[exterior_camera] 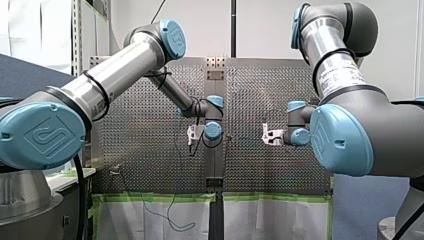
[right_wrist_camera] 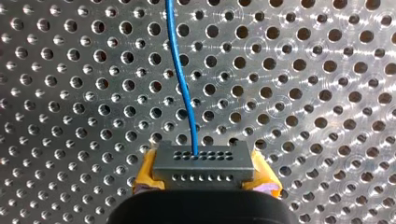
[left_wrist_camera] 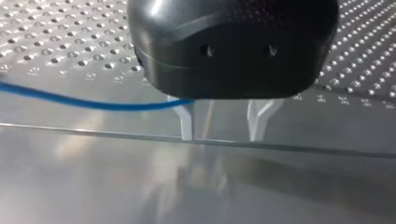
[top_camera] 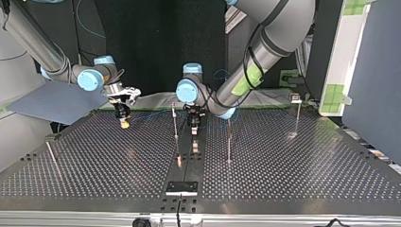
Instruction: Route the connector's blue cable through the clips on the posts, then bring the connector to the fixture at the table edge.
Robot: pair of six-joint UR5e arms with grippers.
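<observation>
A grey connector [right_wrist_camera: 203, 163] with rows of small holes sits between the yellow pads [right_wrist_camera: 145, 172] of my right gripper [right_wrist_camera: 204, 176], which is shut on it. Its blue cable [right_wrist_camera: 182, 84] runs ahead over the perforated plate. In the top view my right gripper [top_camera: 124, 122] hangs at the back left above the table. My left gripper [top_camera: 194, 128] hangs low near the middle, beside a thin post [top_camera: 175, 127]. In the left wrist view its metal fingers [left_wrist_camera: 187, 122] stand apart, open [left_wrist_camera: 220, 137]. The blue cable [left_wrist_camera: 93, 103] comes in from the side and ends from sight at one finger.
More thin posts stand on the table in the top view: one right of the middle [top_camera: 229, 142], one with a clip at the far right [top_camera: 298, 116], a leaning one at the left [top_camera: 52, 158]. A black fixture [top_camera: 181, 187] sits at the near edge.
</observation>
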